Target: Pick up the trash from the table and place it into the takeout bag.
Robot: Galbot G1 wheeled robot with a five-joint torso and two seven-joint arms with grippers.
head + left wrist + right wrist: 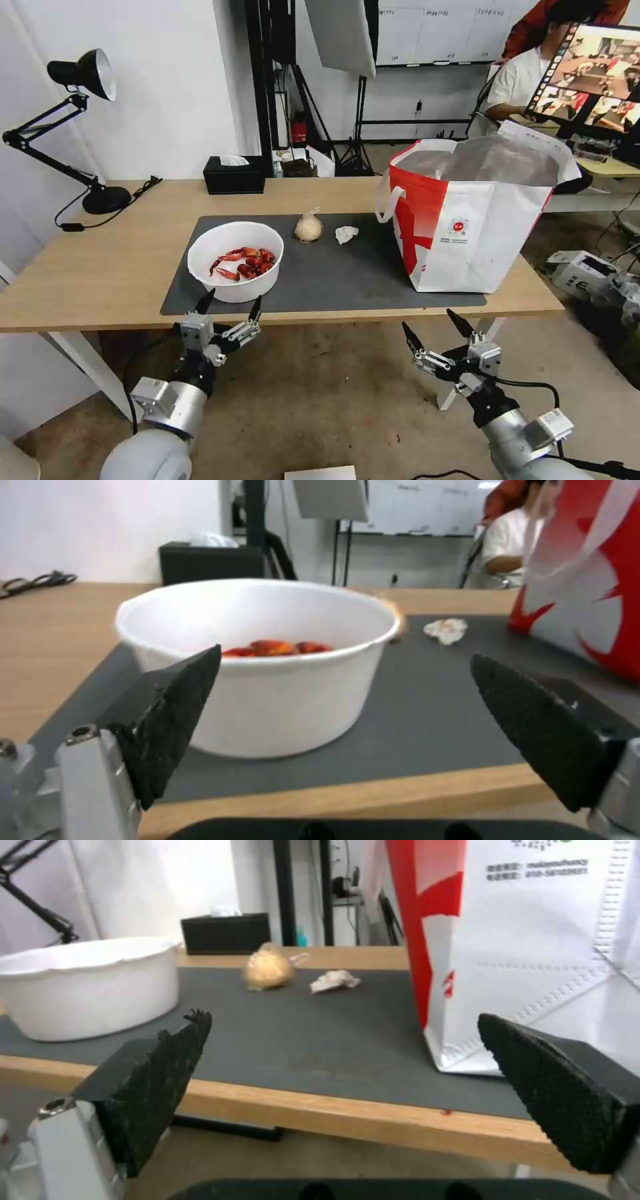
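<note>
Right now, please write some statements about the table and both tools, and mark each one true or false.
1. The white bowl holds red crayfish shells. True.
2. The takeout bag lies flat on its side. False: it stands upright, mouth open.
3. The left tool grips the bowl. False: it is open, just before the table edge.
4. The crumpled tissue lies between the beige pouch and the bag. True.
5. The right tool is open, below the table edge. True.

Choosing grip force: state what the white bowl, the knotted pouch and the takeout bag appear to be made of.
White bowl: probably thin plastic or foam; smooth, matte, slightly wavy rim.
Knotted pouch: likely thin translucent plastic film; beige, twisted shut at the top.
Takeout bag: seemingly non-woven fabric with stitched seams; the silver lining looks like foil.
</note>
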